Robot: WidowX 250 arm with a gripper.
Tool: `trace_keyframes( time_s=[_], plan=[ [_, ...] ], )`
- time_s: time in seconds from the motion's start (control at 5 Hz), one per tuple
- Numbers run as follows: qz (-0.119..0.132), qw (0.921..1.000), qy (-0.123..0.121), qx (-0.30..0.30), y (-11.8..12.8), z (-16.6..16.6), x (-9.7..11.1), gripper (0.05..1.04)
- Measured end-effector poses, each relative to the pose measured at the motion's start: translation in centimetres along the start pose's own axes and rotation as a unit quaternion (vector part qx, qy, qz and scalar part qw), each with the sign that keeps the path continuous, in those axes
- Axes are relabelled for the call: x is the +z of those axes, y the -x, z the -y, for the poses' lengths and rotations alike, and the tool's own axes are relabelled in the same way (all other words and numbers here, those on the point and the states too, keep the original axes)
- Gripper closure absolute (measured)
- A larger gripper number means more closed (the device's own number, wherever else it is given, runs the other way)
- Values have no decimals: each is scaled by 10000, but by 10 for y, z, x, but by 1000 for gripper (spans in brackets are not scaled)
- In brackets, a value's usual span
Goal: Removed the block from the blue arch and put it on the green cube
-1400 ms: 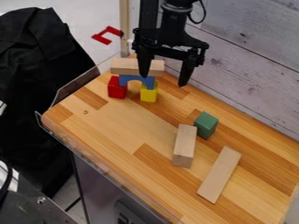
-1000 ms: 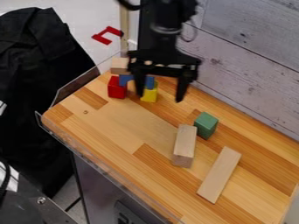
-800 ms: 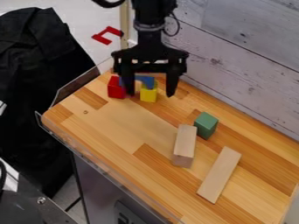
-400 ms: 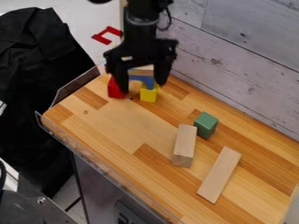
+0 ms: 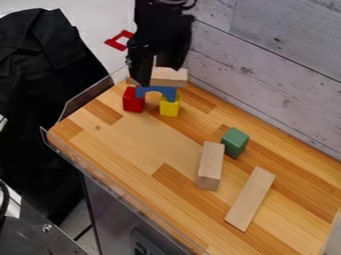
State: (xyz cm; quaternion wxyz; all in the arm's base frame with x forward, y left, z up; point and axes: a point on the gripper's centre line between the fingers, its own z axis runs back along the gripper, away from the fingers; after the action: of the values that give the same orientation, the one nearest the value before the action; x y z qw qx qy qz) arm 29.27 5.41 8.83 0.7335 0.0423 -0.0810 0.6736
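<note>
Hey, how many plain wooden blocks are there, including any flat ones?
3: the top block on the blue arch, partly behind the end effector; the thick block beside the green cube; the flat plank at lower right. Others may be hidden.

1. From where I stand, the one camera looks from above, slanting steeply down at the wooden tabletop (image 5: pixel 136 144), catching the top and sides of the green cube (image 5: pixel 234 142).
2. It faces across the table, set at an angle to it, towards the plank wall (image 5: pixel 286 60).
3. It's fairly near: the tabletop takes up much of the view, with black cloth (image 5: pixel 43 79) at the left.
</note>
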Motion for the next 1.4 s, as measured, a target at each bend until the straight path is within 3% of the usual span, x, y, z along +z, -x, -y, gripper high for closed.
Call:
trace_keyframes(
  time_s=[0.2, 0.4, 0.6, 0.8, 1.2, 1.4],
  plan=[
    [-4, 9971, 185, 733, -1, -4, -10, 83],
    [-287, 9858, 294, 1626, -3, -2, -11, 83],
    [-463, 9788, 330, 1970, -7, 0, -17, 83],
    [-466, 9742, 302, 2185, -8, 0, -18, 83],
    [-303, 9593, -32, 2808, -17, 11, -19, 83],
    [-363, 9517, 44, 3047, -19, 17, -19, 83]
  ],
)
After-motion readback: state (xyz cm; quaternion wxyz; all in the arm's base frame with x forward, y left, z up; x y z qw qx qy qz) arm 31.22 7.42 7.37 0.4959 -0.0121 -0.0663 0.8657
